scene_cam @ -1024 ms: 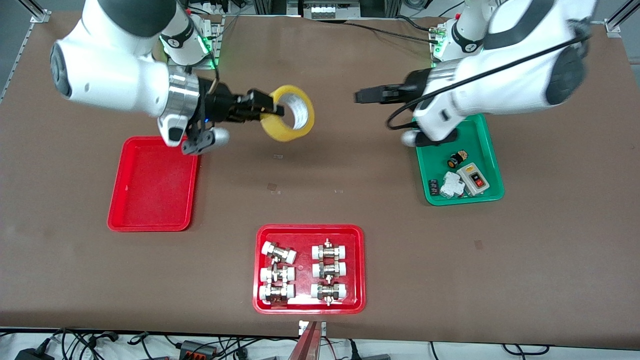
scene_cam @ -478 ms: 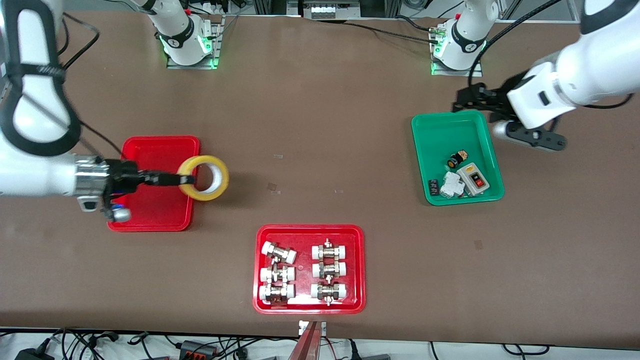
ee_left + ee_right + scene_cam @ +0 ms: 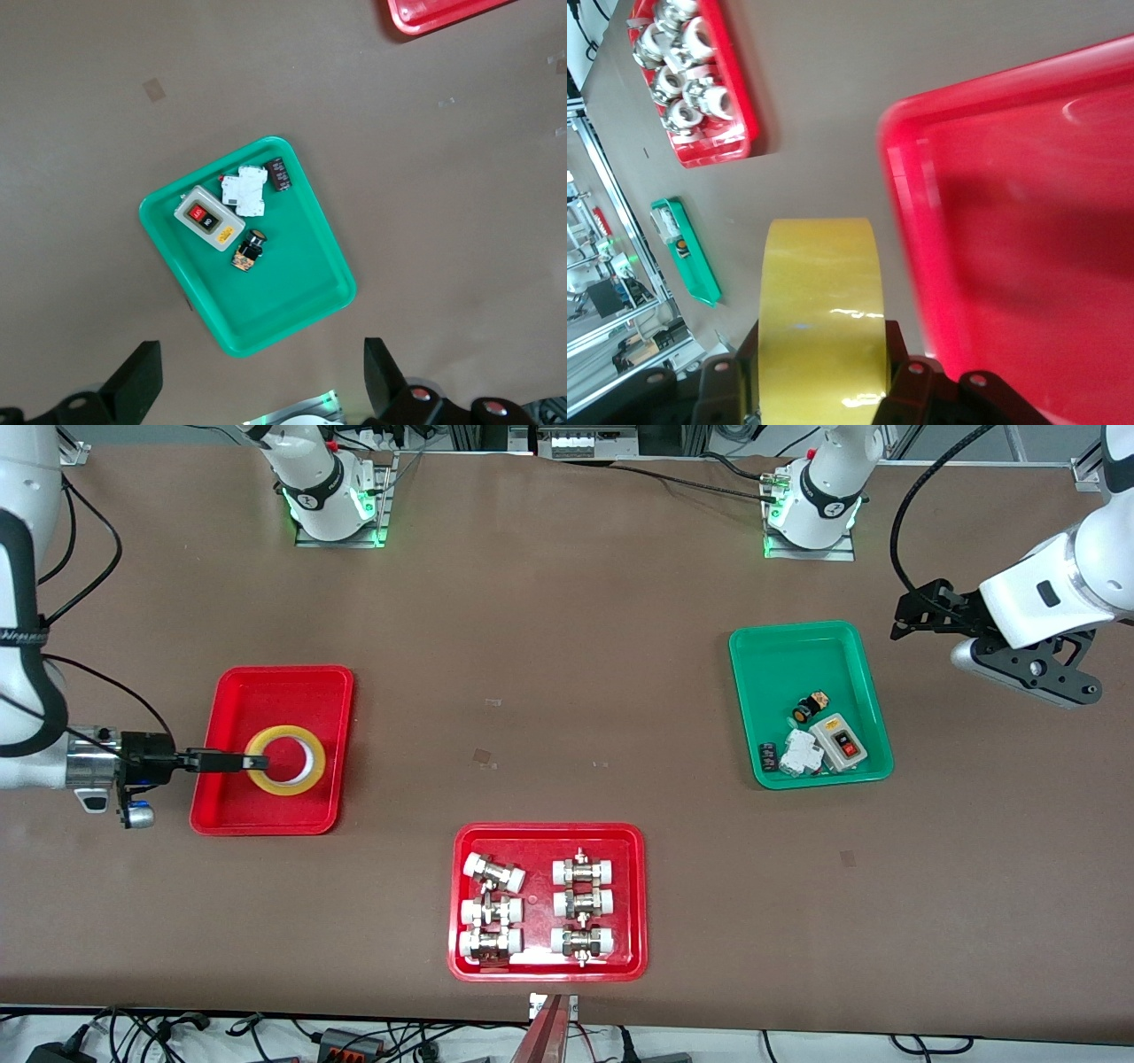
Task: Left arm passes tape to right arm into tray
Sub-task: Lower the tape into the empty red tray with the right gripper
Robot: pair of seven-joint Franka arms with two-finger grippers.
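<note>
Brown table [image 3: 567, 691] spreads wide, and three trays sit directly on it. Take the red tray with white-capped metal fittings [image 3: 548, 902] as the landmark, lying close to the table's edge nearest the front camera. The plain red tray [image 3: 273, 749] rests farther from the camera than that one, toward the right arm's end. The green tray [image 3: 810, 703] also lies farther from the camera than the fittings tray, toward the left arm's end, well apart from it. The two arm bases [image 3: 341, 505] stand on the table farthest of all from the landmark tray.
</note>
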